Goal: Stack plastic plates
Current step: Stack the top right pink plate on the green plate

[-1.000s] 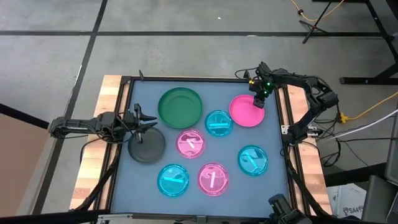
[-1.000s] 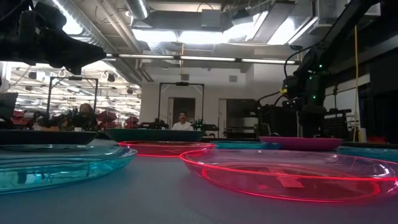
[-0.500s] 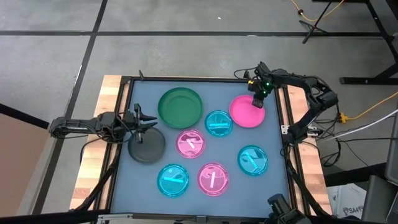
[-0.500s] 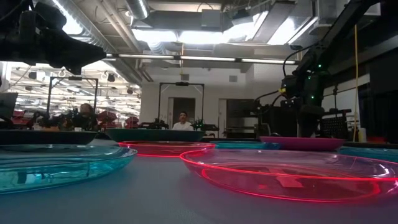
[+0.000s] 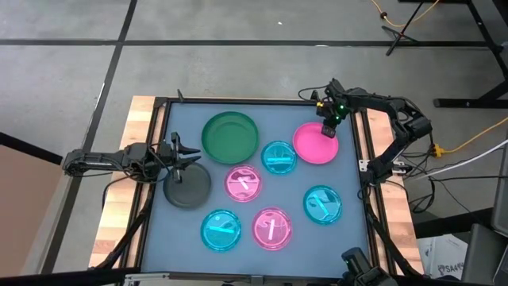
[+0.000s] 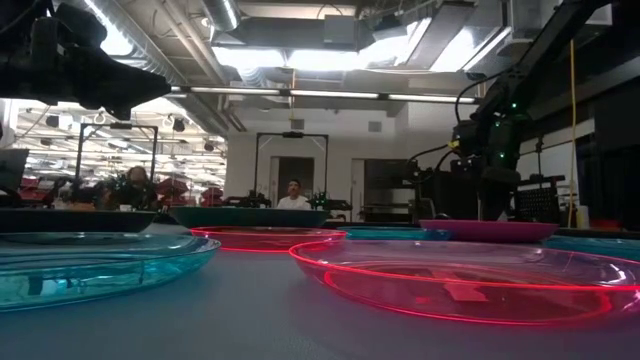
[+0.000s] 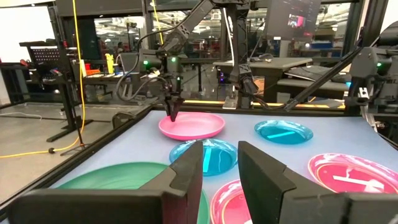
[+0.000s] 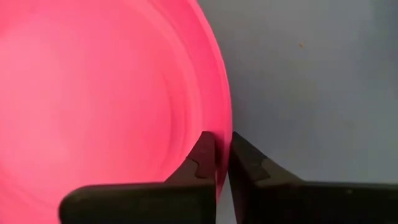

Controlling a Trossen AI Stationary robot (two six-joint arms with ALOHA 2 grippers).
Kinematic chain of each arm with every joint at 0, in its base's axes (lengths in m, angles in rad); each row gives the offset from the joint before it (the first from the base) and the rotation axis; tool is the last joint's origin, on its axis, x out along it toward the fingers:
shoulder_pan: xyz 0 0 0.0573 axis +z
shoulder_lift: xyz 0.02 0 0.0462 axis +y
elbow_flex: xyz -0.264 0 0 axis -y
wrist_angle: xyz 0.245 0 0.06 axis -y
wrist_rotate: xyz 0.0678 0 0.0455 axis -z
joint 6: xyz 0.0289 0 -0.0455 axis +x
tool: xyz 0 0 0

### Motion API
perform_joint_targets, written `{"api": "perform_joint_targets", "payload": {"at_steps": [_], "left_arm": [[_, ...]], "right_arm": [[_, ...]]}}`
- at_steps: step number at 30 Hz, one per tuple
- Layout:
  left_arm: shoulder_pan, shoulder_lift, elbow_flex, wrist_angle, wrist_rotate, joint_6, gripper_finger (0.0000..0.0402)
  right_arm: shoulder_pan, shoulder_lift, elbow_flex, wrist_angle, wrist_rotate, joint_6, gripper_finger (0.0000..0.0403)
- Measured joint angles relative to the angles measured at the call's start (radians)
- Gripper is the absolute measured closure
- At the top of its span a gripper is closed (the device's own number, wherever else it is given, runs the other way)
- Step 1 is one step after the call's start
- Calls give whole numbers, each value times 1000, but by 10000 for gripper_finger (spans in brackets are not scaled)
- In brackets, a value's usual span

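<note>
From above, the right gripper [image 5: 329, 129] sits at the far right edge of the solid pink plate [image 5: 315, 143], far-right on the table [image 5: 349, 238]. Its wrist view shows more: fingers [image 8: 200, 163] pinched on that rim. The left gripper [image 5: 189, 158] waits part-open at the dark grey plate [image 5: 187, 187].

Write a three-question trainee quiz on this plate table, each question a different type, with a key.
1. True or false: the right gripper is shut on the rim of the solid pink plate.
2. Multiple choice: the left gripper hovers beside which plate? A) dark grey plate B) a cyan plate C) a translucent pink plate
3. Fill in: the largest plate on the table is the dark ____ plate.

Key: 1 true; 2 A; 3 green.
</note>
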Motion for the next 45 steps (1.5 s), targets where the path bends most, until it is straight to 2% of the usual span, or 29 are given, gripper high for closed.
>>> {"api": "perform_joint_targets", "payload": {"at_steps": [15,31,38,45], "left_arm": [[0,0,0,0,0,0,308],[0,0,0,0,0,0,308],[0,0,0,0,0,0,308],[0,0,0,0,-3,0,308]], "right_arm": [[0,1,66,-7,-107,-3,403],[0,1,212,-65,-127,8,402],[1,1,264,-96,-184,16,402],[1,1,307,-99,-256,98,402]]}}
